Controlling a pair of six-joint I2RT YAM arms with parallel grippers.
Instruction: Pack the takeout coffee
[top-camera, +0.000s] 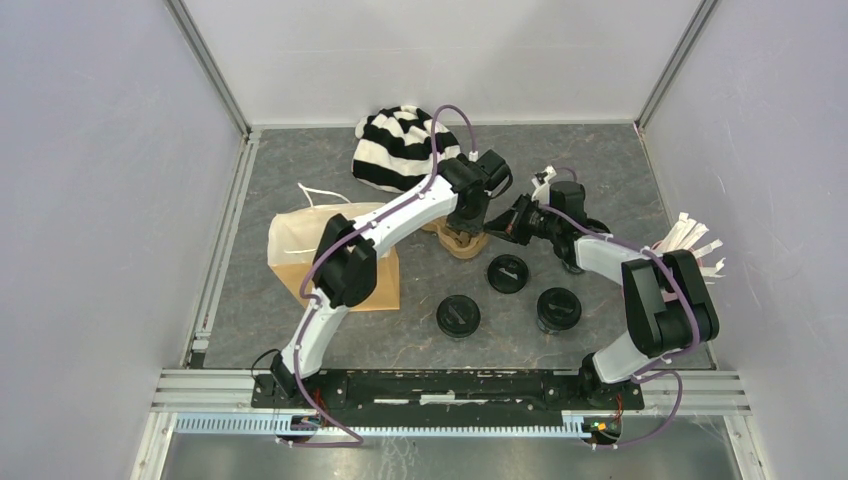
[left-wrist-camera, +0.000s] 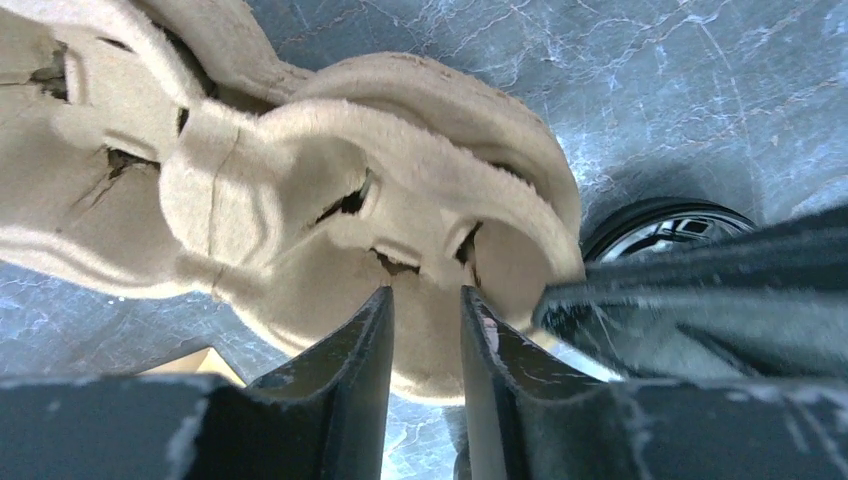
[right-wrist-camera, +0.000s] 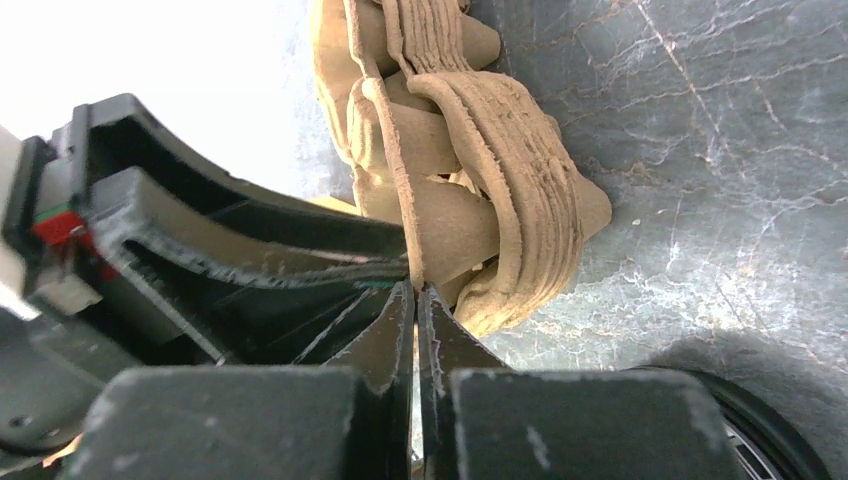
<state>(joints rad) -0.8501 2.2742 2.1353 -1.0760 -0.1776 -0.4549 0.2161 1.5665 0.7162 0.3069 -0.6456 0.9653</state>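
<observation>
One claw pinches the cardboard carrier (right-wrist-camera: 480, 190) – left gripper (left-wrist-camera: 425, 300) part-open over it, right gripper (right-wrist-camera: 415, 295) clamped tight

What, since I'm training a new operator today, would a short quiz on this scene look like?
1. How many round black plastic lids show on the table in the top view?
2. True or false: the black-and-white striped knit hat lies at the near edge, by the arm bases.
3. The right gripper has its fingers shut on: A) a lid; B) a thin edge of the brown moulded-cardboard carrier; C) nothing.

Key: 1) three; 2) false, it lies at the far side; 3) B.
</observation>
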